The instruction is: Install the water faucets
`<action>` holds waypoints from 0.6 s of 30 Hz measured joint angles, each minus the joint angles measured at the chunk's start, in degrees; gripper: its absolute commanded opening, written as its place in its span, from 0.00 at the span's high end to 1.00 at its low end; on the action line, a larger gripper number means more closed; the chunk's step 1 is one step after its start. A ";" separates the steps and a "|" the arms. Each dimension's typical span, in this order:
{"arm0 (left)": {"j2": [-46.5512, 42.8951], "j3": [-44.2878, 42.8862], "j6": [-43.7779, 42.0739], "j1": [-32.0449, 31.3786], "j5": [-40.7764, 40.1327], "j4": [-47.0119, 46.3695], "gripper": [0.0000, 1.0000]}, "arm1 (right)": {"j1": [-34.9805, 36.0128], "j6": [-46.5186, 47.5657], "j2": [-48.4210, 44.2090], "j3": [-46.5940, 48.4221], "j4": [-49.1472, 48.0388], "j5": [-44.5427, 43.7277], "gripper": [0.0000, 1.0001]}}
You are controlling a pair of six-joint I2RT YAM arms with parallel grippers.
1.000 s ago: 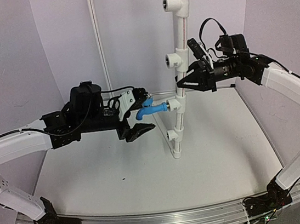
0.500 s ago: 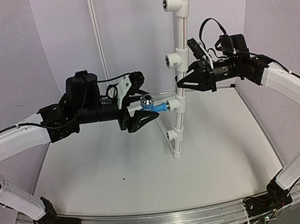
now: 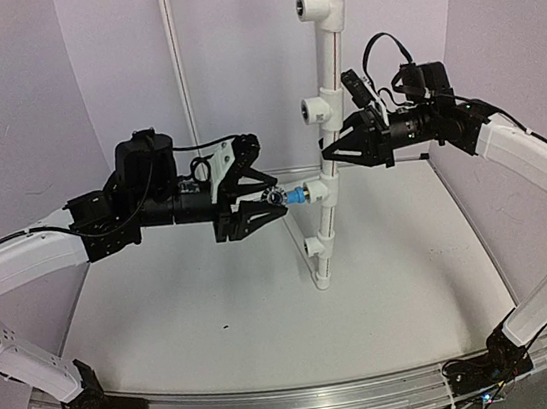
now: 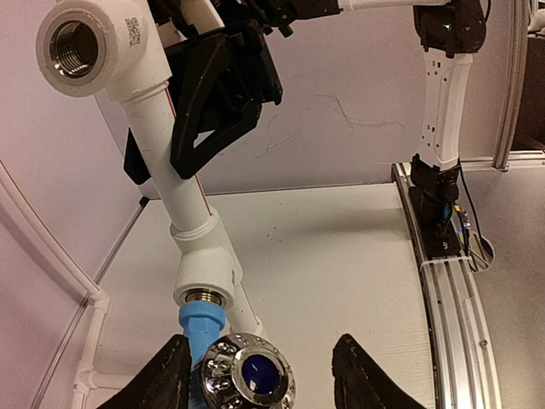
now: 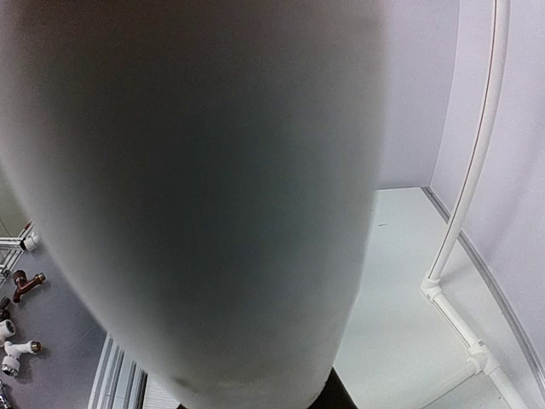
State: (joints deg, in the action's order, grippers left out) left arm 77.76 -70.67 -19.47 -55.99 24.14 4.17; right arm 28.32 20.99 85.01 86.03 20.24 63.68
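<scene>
Water faucet (image 3: 291,197) spun round from spout-down to knob-out, blue neck seated in the lower pipe tee (image 3: 314,191), straddled by the spread left pincer (image 4: 260,379), right pincer (image 3: 327,147) clamped on the upright pipe (image 3: 328,66), so threading in, likely close to home.

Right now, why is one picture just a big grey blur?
Right wrist view: the pipe sits so close to the lens that it fills the frame, out of focus. Left wrist view: sharp, with glints on the tap. Top view: clear and evenly lit.
</scene>
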 measured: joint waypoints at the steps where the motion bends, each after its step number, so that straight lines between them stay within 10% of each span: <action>1: -0.01 0.04 -0.10 0.00 -0.02 0.02 0.51 | 0.00 0.01 0.02 0.02 0.02 0.00 1.00; 18: -0.12 0.89 -1.96 -1.65 -2.27 0.47 0.56 | 0.00 0.13 0.05 0.12 0.21 0.02 1.00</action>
State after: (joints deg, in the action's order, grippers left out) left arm 77.65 -69.78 -21.43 -57.64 21.87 4.64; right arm 28.32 21.12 85.06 86.15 20.45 63.70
